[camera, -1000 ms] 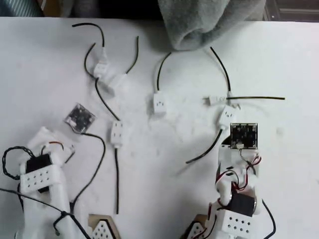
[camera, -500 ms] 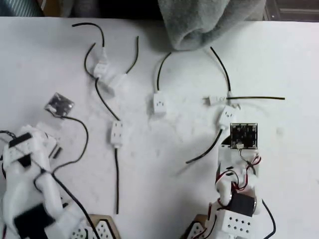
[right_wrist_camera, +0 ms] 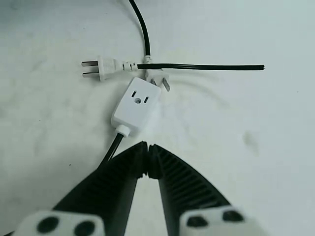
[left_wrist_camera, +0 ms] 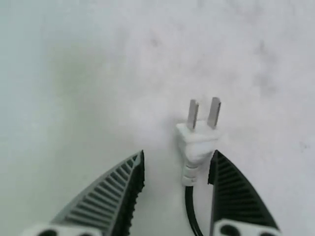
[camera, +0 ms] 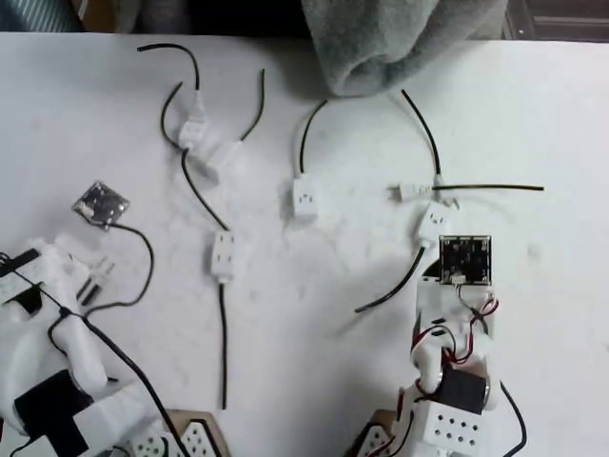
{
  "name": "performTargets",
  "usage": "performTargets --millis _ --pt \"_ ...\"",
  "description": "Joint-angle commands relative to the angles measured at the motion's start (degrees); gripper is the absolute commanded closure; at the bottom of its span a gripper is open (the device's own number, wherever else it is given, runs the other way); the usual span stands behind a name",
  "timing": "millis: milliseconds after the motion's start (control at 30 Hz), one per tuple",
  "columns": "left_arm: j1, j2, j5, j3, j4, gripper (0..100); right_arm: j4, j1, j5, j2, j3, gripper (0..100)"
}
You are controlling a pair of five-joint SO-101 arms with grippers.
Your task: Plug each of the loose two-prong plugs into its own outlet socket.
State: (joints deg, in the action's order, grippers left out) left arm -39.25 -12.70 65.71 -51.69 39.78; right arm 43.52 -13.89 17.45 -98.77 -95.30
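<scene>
In the left wrist view a white two-prong plug [left_wrist_camera: 198, 140] lies flat on the table between the fingers of my open left gripper [left_wrist_camera: 174, 164], close to one finger [left_wrist_camera: 235, 194]. In the high view that plug [camera: 94, 277] lies at the near left by the left arm. My right gripper [right_wrist_camera: 148, 158] is shut on nothing, just short of a white outlet socket [right_wrist_camera: 136, 103]. Beyond it lie two loose plugs [right_wrist_camera: 106, 68] [right_wrist_camera: 158, 78]. More sockets [camera: 304, 197] [camera: 222, 254] [camera: 193, 131] lie mid-table.
A grey cloth [camera: 400, 38] is heaped at the far edge. Black cable stubs curl from each socket and plug over the white table [camera: 304, 333]. The right arm [camera: 457, 381] stands at the near right.
The left arm has swung left and back toward the near edge, carrying its wrist camera with it. The right arm and all sockets have stayed put.
</scene>
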Motion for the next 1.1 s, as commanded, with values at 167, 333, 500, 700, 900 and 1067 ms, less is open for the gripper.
performTargets --millis 167,333,500,700,900,1067 --pt "5.58 0.04 0.44 -0.62 -0.09 78 -1.27 0.22 0.44 -0.22 0.26 97.8" --pt "5.58 0.04 0.44 -0.62 -0.09 78 -1.27 0.22 0.44 -0.22 0.26 97.8" --pt "5.58 0.13 0.44 -1.14 -0.09 78 -1.27 0.22 0.44 -0.22 0.26 97.8" --pt "5.58 0.13 0.70 -6.33 -6.15 78 -1.27 0.22 0.44 -0.22 0.26 97.8" --pt "4.97 0.04 0.79 -9.58 -9.93 78 -1.27 0.31 0.44 -0.22 0.26 97.8" --pt "4.97 0.04 0.79 -9.67 -7.91 78 -1.27 0.31 0.44 -0.22 0.26 97.8"
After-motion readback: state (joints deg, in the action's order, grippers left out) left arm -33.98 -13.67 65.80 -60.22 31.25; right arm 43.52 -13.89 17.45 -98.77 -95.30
